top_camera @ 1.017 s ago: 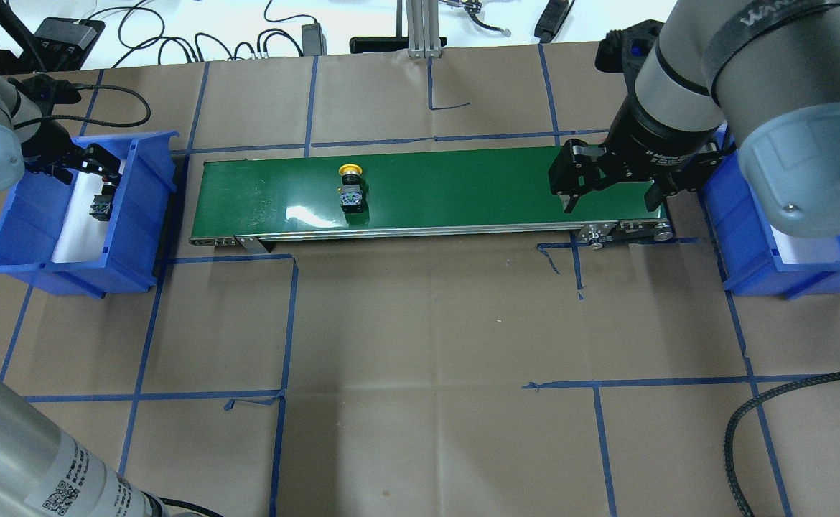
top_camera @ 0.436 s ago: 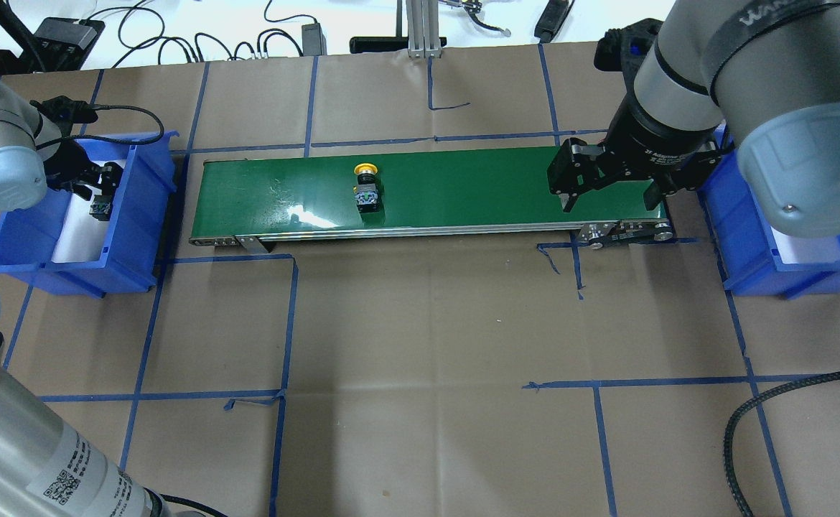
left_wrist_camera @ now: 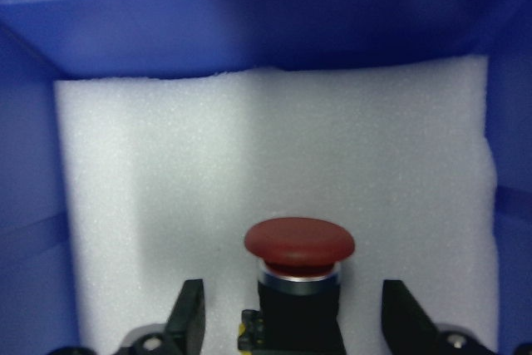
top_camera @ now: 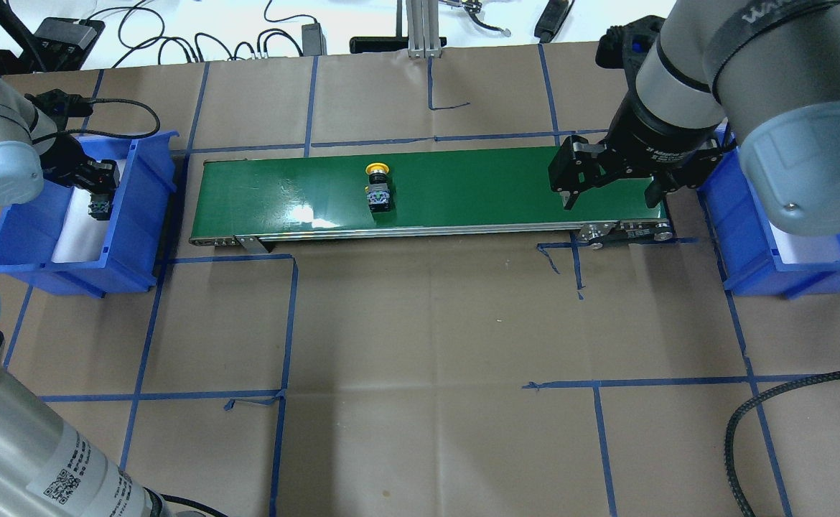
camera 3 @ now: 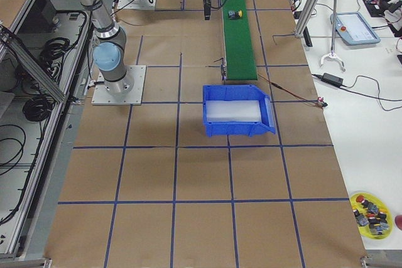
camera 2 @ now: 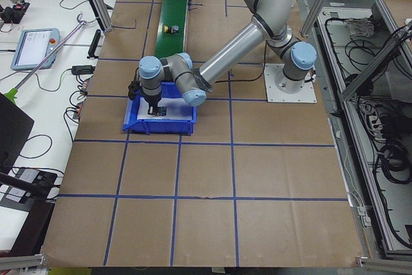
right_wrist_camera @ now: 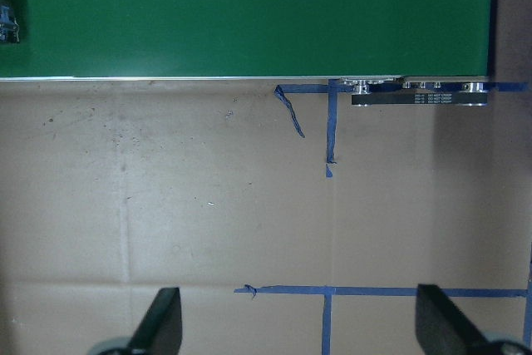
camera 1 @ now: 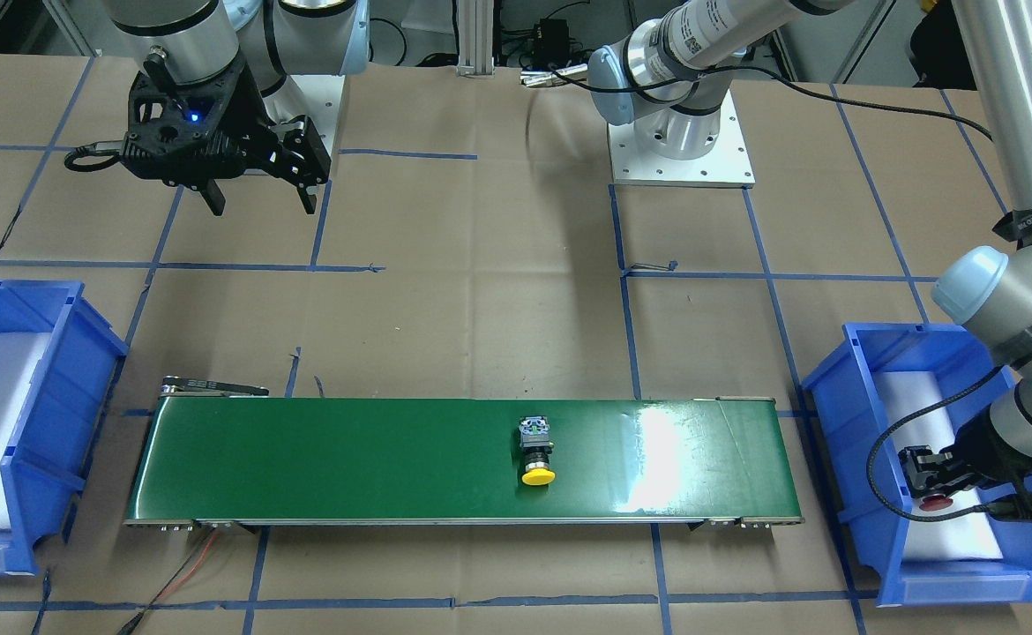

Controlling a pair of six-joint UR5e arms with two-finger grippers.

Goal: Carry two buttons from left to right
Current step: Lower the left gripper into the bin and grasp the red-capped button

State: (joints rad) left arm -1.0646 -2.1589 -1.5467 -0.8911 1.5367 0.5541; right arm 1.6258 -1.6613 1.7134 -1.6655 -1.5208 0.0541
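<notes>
Neither button has reached the right bin (camera 3: 239, 128) yet: the yellow-capped button (top_camera: 378, 188), a glossy dome on a black cylinder with a grey square block, lies partway along the smooth green conveyor belt (top_camera: 477, 190), and the red-capped button (left_wrist_camera: 299, 243) rests on white foam (left_wrist_camera: 249, 147) in the left blue plastic bin (top_camera: 136, 215). The left hand (left_wrist_camera: 294, 309) straddles it with fingers (left_wrist_camera: 189, 322) spread, not pinching, while the right hand (top_camera: 612, 195) hovers spread above the bare table beside the belt's right end.

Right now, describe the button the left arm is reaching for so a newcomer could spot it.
Find the blue bin at the robot's left end of the green conveyor. On its white foam lies a push-button between the open jaws of the left gripper. Its cap is red, unlike the yellow-capped button on the belt.
</notes>
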